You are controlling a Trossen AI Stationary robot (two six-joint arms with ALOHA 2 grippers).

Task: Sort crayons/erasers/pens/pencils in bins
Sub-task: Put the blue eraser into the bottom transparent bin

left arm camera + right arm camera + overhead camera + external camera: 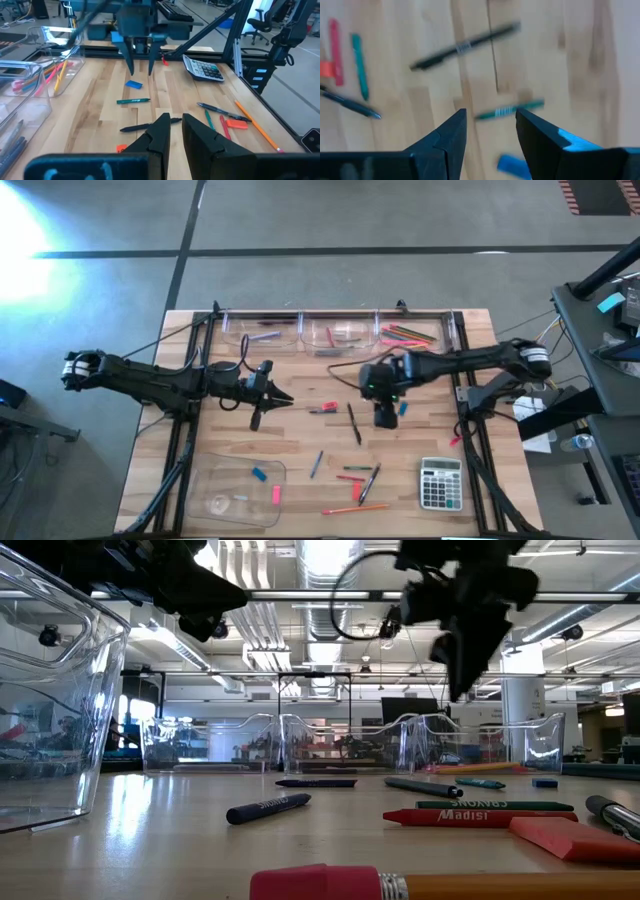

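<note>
My right gripper (386,418) is open and empty, and points down above the table's middle right. In its wrist view (490,125) the fingers stand over a green crayon (509,110) and a blue eraser (512,164), touching neither. A black pen (465,46) lies flat beyond them. My left gripper (272,395) hovers left of centre, open by a narrow gap (175,131) and empty. Three small clear bins (335,332) stand in a row at the far edge. A larger clear tray (205,498) at the near left holds a blue eraser (259,474) and a pink eraser (276,494).
A grey calculator (440,483) lies at the near right. Loose pens, crayons and an orange pencil (355,508) are scattered across the table's near middle. A red eraser lies between the two grippers. The rightmost bin (410,333) holds several pencils.
</note>
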